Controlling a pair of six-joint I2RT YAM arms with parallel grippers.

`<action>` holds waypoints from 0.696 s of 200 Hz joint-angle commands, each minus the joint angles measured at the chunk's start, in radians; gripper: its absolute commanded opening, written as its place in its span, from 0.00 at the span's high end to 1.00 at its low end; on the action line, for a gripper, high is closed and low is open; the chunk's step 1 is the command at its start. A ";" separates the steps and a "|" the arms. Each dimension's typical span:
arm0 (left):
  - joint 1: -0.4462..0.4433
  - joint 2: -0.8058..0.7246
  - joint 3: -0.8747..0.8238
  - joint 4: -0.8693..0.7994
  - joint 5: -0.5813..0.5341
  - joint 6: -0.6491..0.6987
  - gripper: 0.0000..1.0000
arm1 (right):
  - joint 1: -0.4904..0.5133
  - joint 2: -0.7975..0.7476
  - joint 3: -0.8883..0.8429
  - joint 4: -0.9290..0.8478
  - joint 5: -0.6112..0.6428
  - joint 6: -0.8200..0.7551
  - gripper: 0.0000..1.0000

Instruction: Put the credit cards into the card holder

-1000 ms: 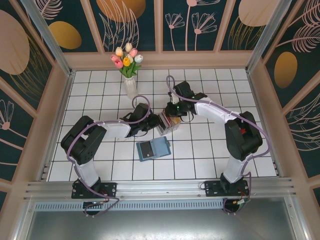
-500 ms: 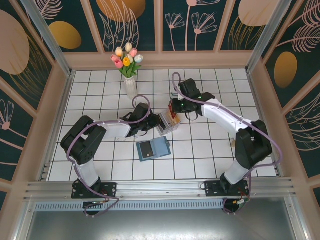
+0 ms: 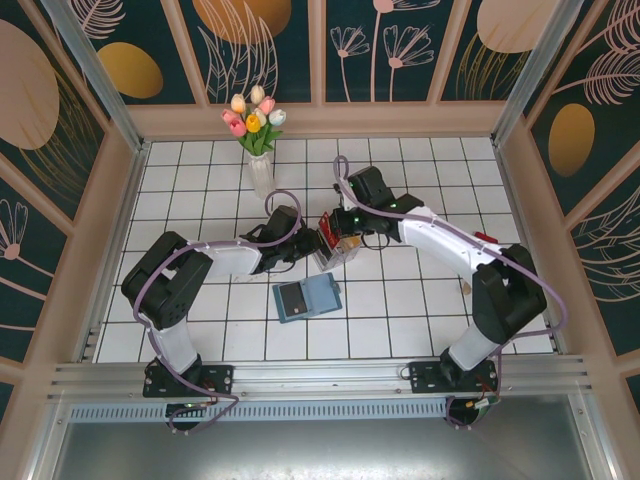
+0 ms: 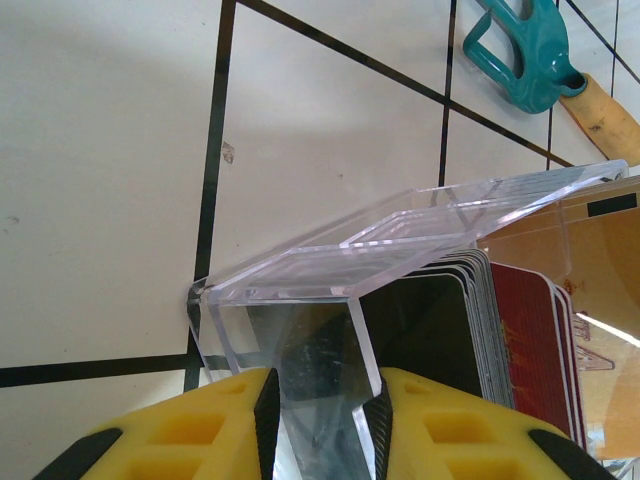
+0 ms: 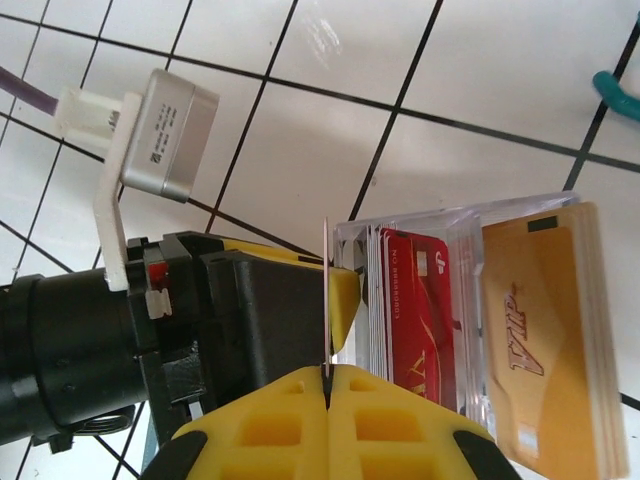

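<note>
White tiled surface (image 3: 420,300) with dark grout, boxed in by floral panels, a vase of tulips (image 3: 258,150) at the far side. The left hand (image 4: 322,430) is clamped on the wall of the clear tray (image 4: 400,230), tipping it up so the credit cards (image 5: 415,310) stand in a row. The right hand (image 5: 328,385) is pinched fully closed on a single card (image 5: 326,290), seen edge-on just left of the stack. Half a second ago that hand sat farther back from the tray; it has since swung left and nearer. I judge one card is now free for transfer. The card holder (image 3: 307,297) lies open on the near side, a dark card already in its left side.
</note>
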 commanded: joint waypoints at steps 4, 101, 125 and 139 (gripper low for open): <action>0.004 -0.005 -0.028 -0.099 -0.017 0.015 0.68 | 0.007 0.025 -0.031 0.036 0.037 -0.023 0.99; 0.005 -0.012 -0.030 -0.109 -0.024 0.017 0.68 | -0.038 -0.050 -0.073 0.009 0.183 -0.026 0.99; 0.004 -0.053 -0.031 -0.108 -0.028 0.024 0.64 | -0.049 -0.104 -0.083 0.025 0.114 -0.014 0.99; 0.006 -0.085 -0.030 -0.106 -0.028 0.030 0.61 | -0.062 -0.147 -0.099 0.052 0.051 0.016 0.99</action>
